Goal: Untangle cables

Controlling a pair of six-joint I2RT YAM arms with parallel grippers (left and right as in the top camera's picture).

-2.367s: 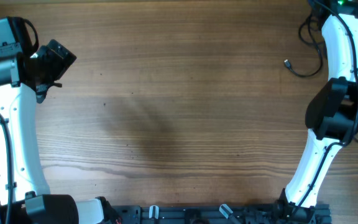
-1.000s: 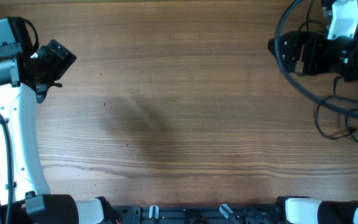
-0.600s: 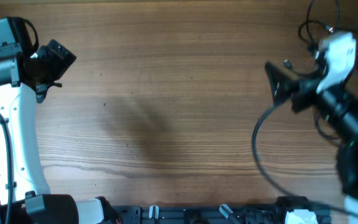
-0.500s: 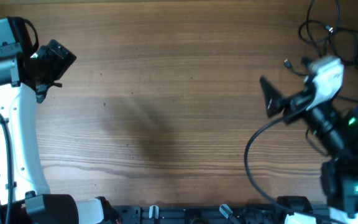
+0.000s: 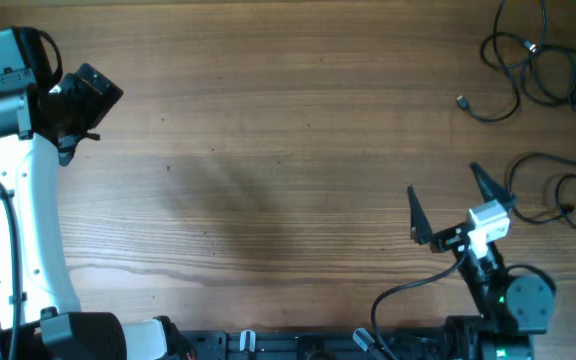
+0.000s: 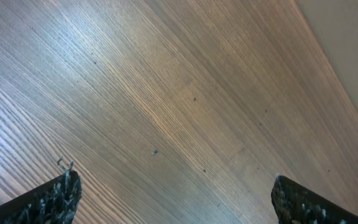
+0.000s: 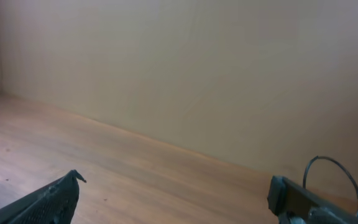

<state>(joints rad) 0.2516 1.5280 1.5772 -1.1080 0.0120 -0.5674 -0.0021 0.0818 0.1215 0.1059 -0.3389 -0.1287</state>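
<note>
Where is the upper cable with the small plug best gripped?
Likely just behind its plug, from above: that end of the cable lies flat on bare wood, clear of the tangled loops, and the open right gripper is nearest.

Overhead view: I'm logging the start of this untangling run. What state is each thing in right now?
Left gripper, open, holding nothing.
Right gripper, open, holding nothing, touching nothing.
Upper cables, loose overlapping loops lying flat, not gripped.
Lower cable, loose loop lying flat, running off the right edge of view, not gripped.
</note>
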